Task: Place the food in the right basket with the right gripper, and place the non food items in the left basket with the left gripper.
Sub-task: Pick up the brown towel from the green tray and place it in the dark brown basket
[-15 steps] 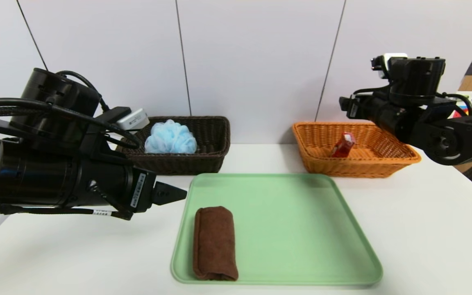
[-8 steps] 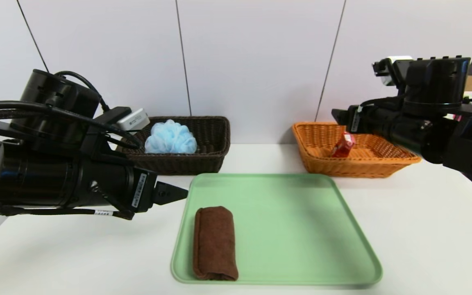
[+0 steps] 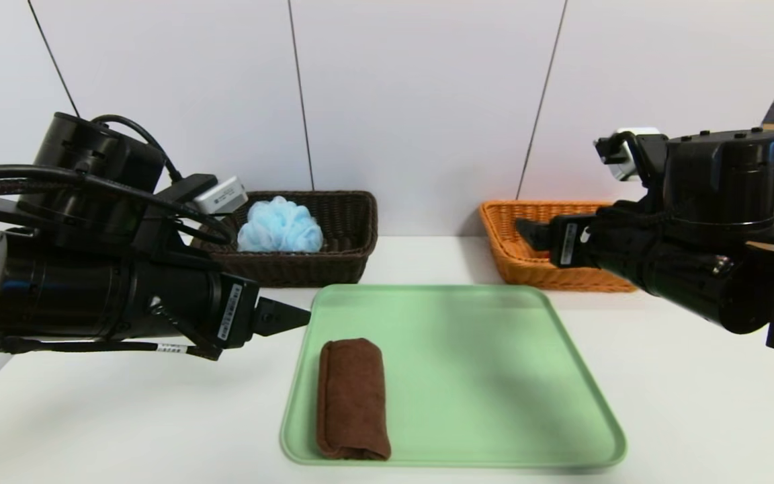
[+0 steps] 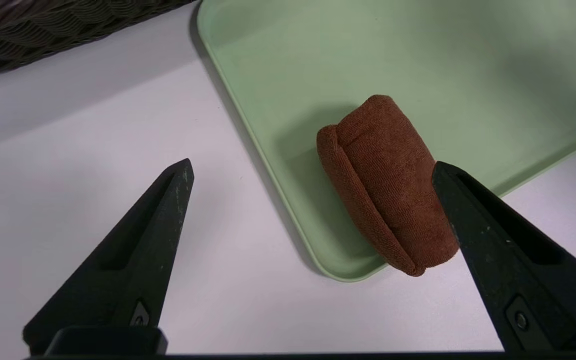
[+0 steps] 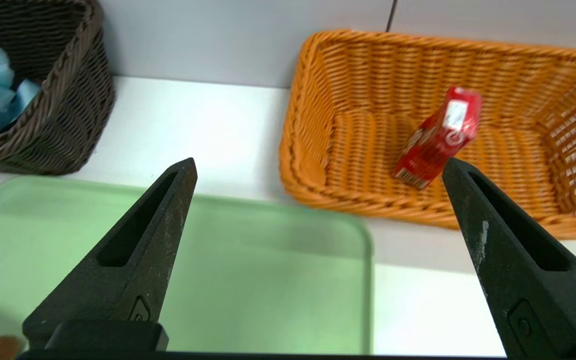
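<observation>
The rolled brown towel (image 3: 352, 400) lies on the green tray (image 3: 481, 376), near-left corner. The left gripper (image 4: 313, 170) hangs wide open and empty, left of it. The right gripper (image 5: 318, 167) is open, empty. Risk: the soft roll may unroll if pinched only at its end.

I cannot read any text in these views. On my left gripper (image 3: 279, 316) there is a white label (image 3: 228, 312) on the black body near the wrist, with dark print that is too small to read, and a second small white tag (image 3: 170, 348) on the cable below it, also not readable. My right gripper (image 3: 528, 233) has a similar white label (image 3: 568, 243), not readable too. The red packet (image 5: 438, 138) in the orange basket (image 5: 313, 125) carries a white patch with print on its upper end and some white marks on its side, but I cannot make out letters or a brand.
</observation>
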Motion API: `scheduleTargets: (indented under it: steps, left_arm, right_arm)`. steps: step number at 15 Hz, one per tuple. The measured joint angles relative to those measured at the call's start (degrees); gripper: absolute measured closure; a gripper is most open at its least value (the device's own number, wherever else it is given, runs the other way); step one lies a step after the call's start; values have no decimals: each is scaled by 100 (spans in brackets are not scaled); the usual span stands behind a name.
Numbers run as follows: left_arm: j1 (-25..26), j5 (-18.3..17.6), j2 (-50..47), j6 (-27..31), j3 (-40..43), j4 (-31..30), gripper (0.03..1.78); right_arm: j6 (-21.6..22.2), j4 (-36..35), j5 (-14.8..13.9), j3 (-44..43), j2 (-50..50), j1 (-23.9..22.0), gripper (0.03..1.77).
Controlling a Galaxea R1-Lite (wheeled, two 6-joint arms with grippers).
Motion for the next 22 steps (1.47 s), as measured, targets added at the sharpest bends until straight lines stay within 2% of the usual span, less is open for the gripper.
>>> scheduleTargets:
  steps: [4, 7, 12, 17, 19, 22]
  left_arm:
    - [-30, 2, 6, 7, -7, 0, 12]
    - [-35, 10, 15, 7, 12, 2, 12]
    - [-88, 10, 34, 7, 23, 0, 12]
    - [-151, 10, 37, -9, 119, 0, 12]
    - [-177, -43, 44, -20, 127, 0, 12]
    - [-282, -400, 105, -43, 56, -41, 12]
  right_arm:
    - [22, 35, 11, 391, -282, 195, 11]
    - [-1, 410, 187, 733, -673, 250, 11]
    - [2, 1705, 645, 1119, -1412, 241, 11]
    - [212, 2882, 962, 942, -1687, 178, 11]
    - [283, 2909, 1139, 868, -1704, 168, 11]
    - [286, 2829, 1146, 842, -1682, 165, 11]
